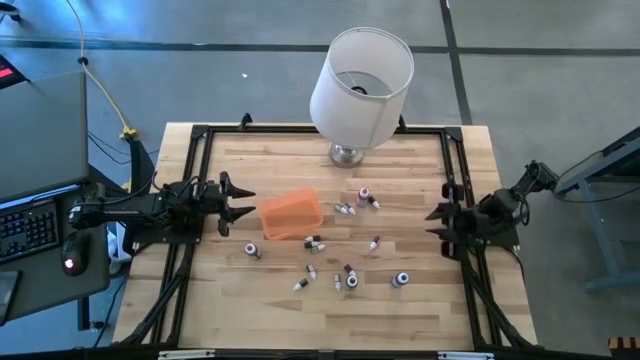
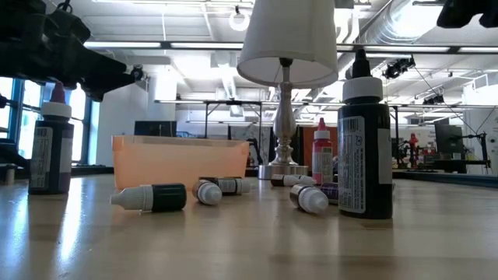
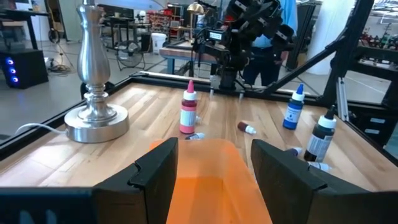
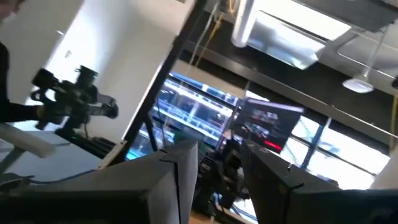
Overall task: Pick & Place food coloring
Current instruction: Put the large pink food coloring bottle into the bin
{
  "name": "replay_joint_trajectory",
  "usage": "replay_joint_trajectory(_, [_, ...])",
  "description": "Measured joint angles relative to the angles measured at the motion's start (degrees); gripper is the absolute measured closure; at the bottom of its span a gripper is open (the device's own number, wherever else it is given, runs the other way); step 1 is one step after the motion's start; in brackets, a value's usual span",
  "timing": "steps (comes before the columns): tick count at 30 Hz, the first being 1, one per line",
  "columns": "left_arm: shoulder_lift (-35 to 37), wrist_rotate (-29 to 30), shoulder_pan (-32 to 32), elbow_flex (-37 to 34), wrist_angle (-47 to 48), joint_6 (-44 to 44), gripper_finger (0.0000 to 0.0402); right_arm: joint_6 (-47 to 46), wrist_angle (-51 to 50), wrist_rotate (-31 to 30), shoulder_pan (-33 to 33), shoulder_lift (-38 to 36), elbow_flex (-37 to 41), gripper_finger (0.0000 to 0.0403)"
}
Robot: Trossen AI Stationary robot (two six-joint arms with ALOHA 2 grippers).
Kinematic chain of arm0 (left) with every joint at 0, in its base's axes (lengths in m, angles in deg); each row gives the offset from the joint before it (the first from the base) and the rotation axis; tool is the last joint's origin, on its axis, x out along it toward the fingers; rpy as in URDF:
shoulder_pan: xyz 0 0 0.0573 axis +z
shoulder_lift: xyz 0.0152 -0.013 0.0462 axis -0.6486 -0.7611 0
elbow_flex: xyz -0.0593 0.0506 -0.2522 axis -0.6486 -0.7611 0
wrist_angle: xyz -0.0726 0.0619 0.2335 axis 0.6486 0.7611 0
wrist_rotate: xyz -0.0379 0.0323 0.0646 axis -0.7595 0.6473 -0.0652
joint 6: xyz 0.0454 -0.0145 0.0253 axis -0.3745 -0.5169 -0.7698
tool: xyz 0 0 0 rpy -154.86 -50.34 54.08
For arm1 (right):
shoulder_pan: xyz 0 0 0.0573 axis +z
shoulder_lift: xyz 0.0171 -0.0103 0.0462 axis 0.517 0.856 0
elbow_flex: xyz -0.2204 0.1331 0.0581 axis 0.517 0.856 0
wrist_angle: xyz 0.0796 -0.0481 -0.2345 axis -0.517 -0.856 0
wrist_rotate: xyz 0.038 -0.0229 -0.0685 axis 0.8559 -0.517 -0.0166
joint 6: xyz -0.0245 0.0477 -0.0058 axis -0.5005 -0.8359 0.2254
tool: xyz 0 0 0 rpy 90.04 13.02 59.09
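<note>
Left end effector (image 1: 248, 205) is seen at the surface's left edge, fingers partly open with nothing between them, just beside the orange tray (image 1: 291, 215). Right end effector (image 1: 436, 222) is held at the right edge, pointed up toward the room; a gap shows between its fingers, nothing gripped. The food coloring bottles (image 1: 345, 255) are scattered on the wooden surface (image 1: 250, 300) between the two, most past the tray from the left end effector, one near it. Tiny dropper bottles are noted: whitish or dark bodies, red, blue or dark caps. Several stand upright, among them a pink one (image 3: 188, 112) and a blue one (image 3: 293, 109); others lie on their sides. Tray interior is empty. A white-shaded lamp (image 1: 360, 85) stands at the far edge.
</note>
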Motion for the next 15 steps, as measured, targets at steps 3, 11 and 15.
replay_joint_trajectory(3, [-0.01,0.0,0.0,0.07,0.45,0.0,0.02,-0.04,0.16,0.62,0.0,0.01,0.0,0.0286])
replay_joint_trajectory(11, [0.0,0.14,0.0,0.15,0.83,0.0,0.02,1.01,1.73,1.9,-0.02,0.02,0.0,0.0286])
replay_joint_trajectory(15, [-0.01,0.22,0.0,0.15,0.81,0.0,0.02,1.36,3.1,-7.85,-0.02,0.1,0.0,0.0286])
